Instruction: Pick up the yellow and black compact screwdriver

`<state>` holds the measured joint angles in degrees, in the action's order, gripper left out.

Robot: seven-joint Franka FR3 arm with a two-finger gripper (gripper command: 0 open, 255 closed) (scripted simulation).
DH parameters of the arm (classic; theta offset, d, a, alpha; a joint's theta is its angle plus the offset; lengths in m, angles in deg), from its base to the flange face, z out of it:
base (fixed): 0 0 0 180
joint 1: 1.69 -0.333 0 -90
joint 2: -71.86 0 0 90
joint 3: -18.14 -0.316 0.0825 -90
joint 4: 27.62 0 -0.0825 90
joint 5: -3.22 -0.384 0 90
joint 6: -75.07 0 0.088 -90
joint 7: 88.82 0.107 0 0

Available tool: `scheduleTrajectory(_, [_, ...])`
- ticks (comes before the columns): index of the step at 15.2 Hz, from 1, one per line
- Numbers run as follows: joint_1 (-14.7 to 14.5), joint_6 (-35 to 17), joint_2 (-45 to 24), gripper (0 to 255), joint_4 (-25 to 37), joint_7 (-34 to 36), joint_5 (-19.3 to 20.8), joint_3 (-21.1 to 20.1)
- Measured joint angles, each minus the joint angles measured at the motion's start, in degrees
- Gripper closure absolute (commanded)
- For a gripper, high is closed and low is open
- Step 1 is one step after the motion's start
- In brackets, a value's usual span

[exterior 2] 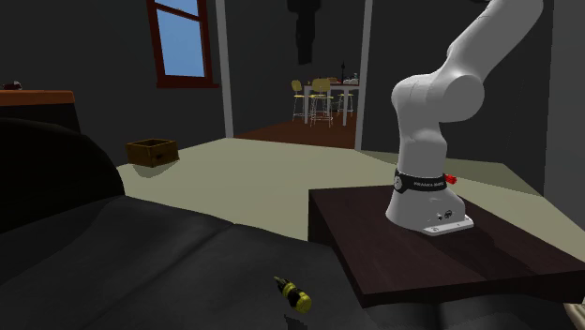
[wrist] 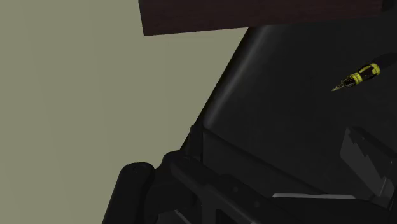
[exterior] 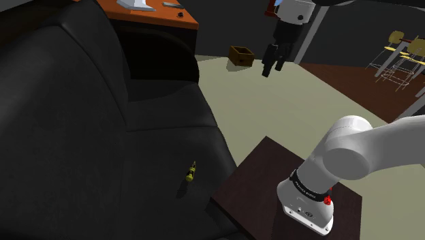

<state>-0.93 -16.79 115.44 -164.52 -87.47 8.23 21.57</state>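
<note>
Gripper (exterior: 272,71): fingers apart, nothing btwn them; hangs high over floor, well apart from target.
Screwdriver (exterior: 191,172): lies flat on black sofa (exterior: 82,136) seat, near seat's front edge, close to dark brown stand (exterior: 262,181); yellow/black handle, short shaft.
Handling: prob light, rigid, small; round hard handle may roll or slip if nudged.
Grasp spot: across thick handle, mid-length, jaws square to long axis; skip thin shaft.
Risk: seat looks soft, could give under fingertips, so descent needs care.
Progress: reach not yet made, grasp still to do.
</note>
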Motion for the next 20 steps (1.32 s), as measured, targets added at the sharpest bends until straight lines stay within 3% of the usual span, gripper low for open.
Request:
scheduleTrajectory(3, [0.0,-1.7,0.6,0,-2.2,1.8,-0.8,-0.7])
scheduleTrajectory(8, [-0.4,-9.6,1.7,0,-10.7,9.0,-4.4,-4.0])
scheduleTrajectory(13, [-1.8,-18.7,1.0,0,-18.3,17.1,-9.0,-8.4])
scheduleTrajectory(20, [-4.0,-34.9,-7.1,0,-24.8,27.4,-15.4,-14.9])
